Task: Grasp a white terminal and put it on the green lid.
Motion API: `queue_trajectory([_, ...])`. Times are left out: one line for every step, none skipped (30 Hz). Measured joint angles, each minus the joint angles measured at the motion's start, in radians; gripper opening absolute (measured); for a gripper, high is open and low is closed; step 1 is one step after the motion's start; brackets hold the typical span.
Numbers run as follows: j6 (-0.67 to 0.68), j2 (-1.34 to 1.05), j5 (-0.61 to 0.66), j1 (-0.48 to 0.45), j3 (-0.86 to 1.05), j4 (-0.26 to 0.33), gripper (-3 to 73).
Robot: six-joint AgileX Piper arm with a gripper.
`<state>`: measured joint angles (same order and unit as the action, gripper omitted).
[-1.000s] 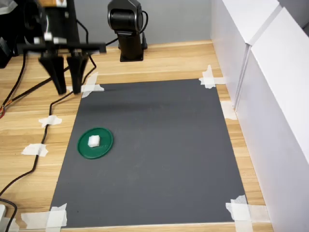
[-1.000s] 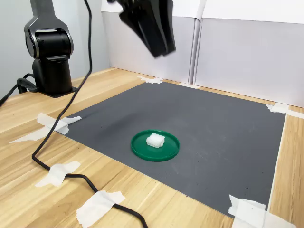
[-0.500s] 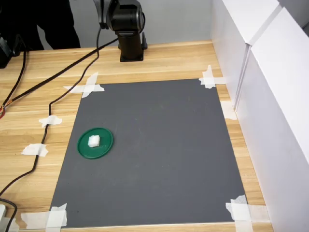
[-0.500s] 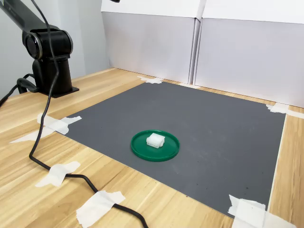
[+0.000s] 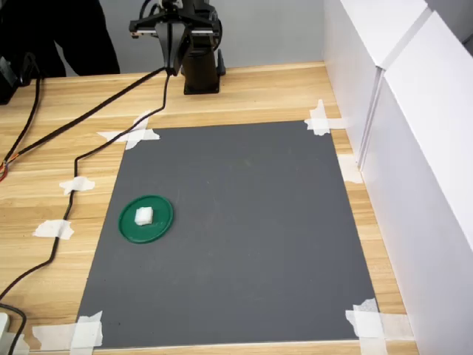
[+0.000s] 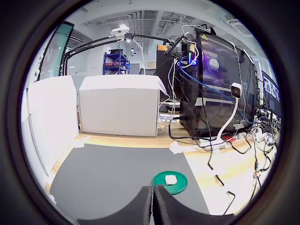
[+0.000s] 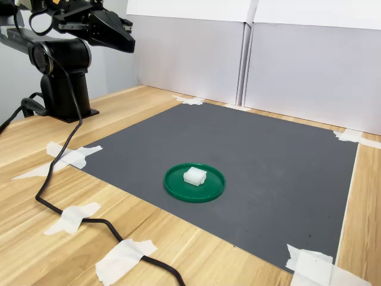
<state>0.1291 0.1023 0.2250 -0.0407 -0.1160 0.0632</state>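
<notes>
My gripper point(image 7: 122, 37) reads pinched shut and empty, raised by the base. Well ahead and below it, the terminal point(image 7: 194, 175) sits on the lid point(image 7: 178, 189). I judge it light, rigid, slick; best pinched across flat sides.

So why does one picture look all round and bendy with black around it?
The wrist view is shot through a fisheye lens: a dark ring frames it and the white boxes bulge. Both exterior views show straight edges, evenly lit, with the green lid and white terminal sharp.
</notes>
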Motion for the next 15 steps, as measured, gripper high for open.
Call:
queue_trajectory([0.000,0.000,0.000,0.000,0.006,0.000,-1.6])
queue_trajectory([0.000,-0.001,0.000,0.000,0.010,0.000,-1.6])
queue_trajectory([-0.001,-0.001,0.001,0.000,0.014,0.000,-1.6])
queue_trajectory([-0.001,-0.001,0.001,0.000,0.016,0.000,-1.6])
queue_trajectory([-0.001,-0.001,0.003,0.000,0.016,0.000,-1.6])
queue_trajectory([-0.001,-0.001,0.003,0.000,0.016,-0.002,-1.6])
queue_trajectory([-0.001,-0.001,0.003,0.000,0.016,-0.003,-1.6])
queue_trajectory([-0.001,-0.001,0.003,0.000,0.016,-0.003,-1.6])
queue_trajectory([-0.001,-0.001,0.003,0.000,0.016,-0.003,-1.6])
queue_trajectory([-0.001,-0.001,0.003,0.000,0.016,-0.003,-1.6])
queue_trajectory([-0.001,-0.001,0.003,0.000,0.016,-0.003,-1.6])
queue_trajectory([-0.001,-0.001,0.003,0.000,0.016,-0.003,-1.6])
queue_trajectory([-0.001,-0.001,0.003,0.000,0.016,-0.003,-1.6])
queue_trajectory([-0.001,-0.001,0.003,0.000,0.016,-0.003,-1.6])
queue_trajectory([-0.001,-0.001,0.003,0.000,0.016,-0.003,-1.6])
